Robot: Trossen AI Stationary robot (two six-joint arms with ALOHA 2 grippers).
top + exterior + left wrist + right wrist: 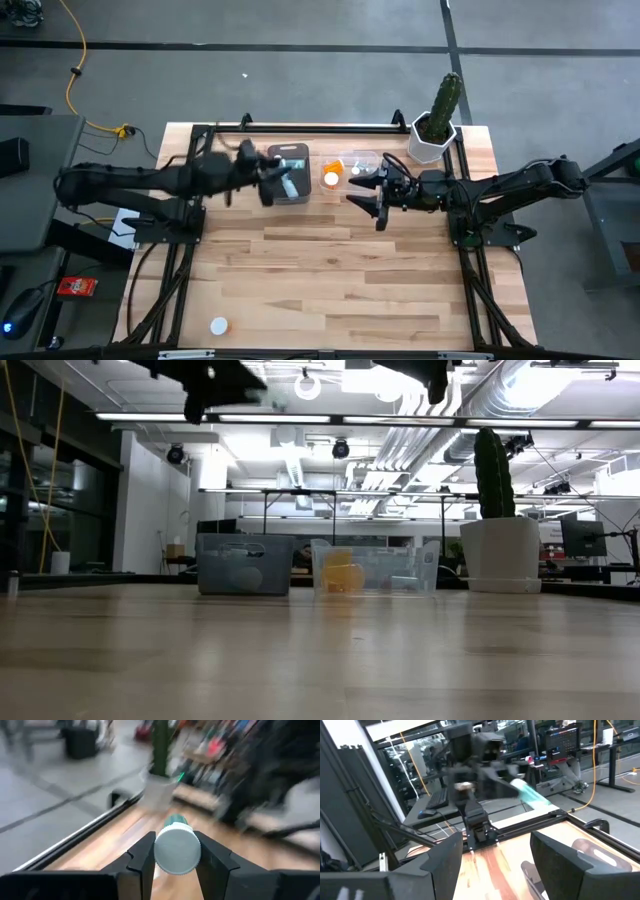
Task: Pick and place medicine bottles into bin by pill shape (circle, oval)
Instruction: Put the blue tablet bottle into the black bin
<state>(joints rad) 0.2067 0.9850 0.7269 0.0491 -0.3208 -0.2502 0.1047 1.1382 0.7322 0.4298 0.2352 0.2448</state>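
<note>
Where two bins [245, 564] stand, the wooden table [330, 270] meets a bright workshop.

The left wrist view was smeared: the cactus [160, 745] and room behind were streaks, and the capped bottle [177, 849] hid its own contents. The pills' shape could not be told. In the low view both arms were cut off at the top edge. The clear bin [375, 568] showed orange and pale shapes inside.
</note>
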